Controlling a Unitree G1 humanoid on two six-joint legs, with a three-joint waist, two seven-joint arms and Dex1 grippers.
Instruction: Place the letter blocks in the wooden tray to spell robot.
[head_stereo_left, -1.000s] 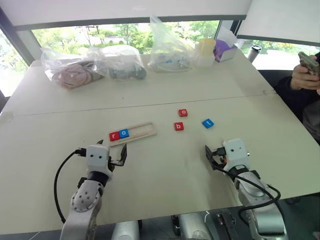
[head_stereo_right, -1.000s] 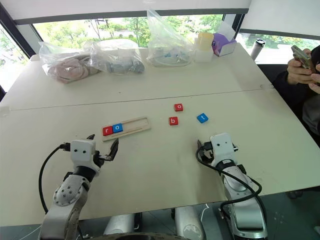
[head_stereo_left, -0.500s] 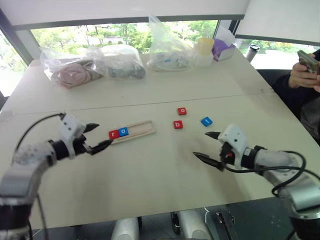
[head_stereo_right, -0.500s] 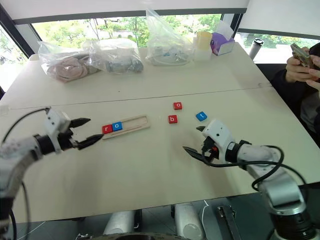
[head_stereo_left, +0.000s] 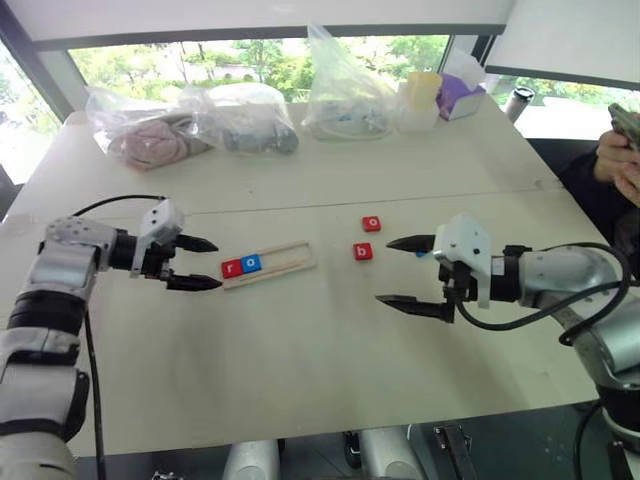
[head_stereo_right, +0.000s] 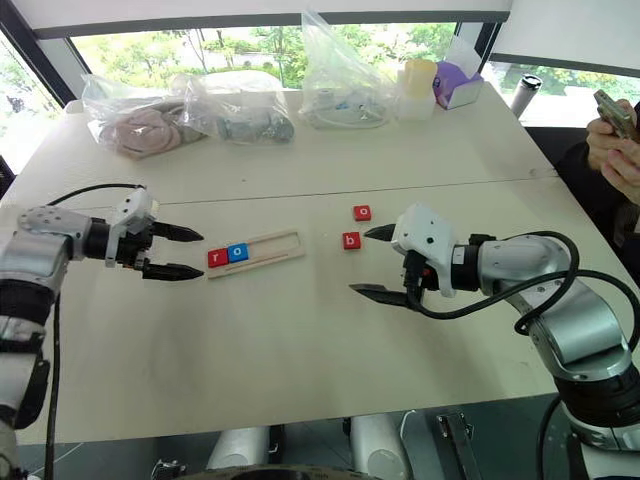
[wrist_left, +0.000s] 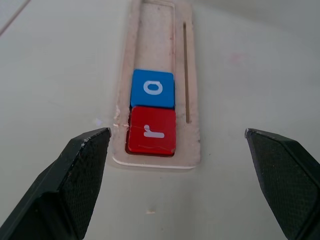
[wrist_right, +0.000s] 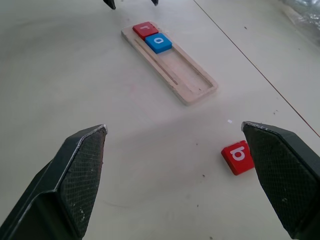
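With the red r and blue o blocks (head_stereo_left: 241, 266) already at the left end of the wooden tray (head_stereo_left: 290, 261), the left gripper (head_stereo_left: 200, 264) waited wide open and empty beside that end, perhaps to steady it, while the equally open, empty right gripper (head_stereo_right: 372, 262) hung near the red b block (head_stereo_right: 350, 240) on the worktop (head_stereo_left: 300, 350), probably the next one needed.

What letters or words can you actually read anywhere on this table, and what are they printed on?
"r": white, on the red tile at the end of the wooden tray.
"o": white, on the blue tile touching it in the tray.
"b": white, on a loose red tile on the table.
"o": white, on another loose red tile beyond it.
The bags and containers at the far edge show nothing readable.
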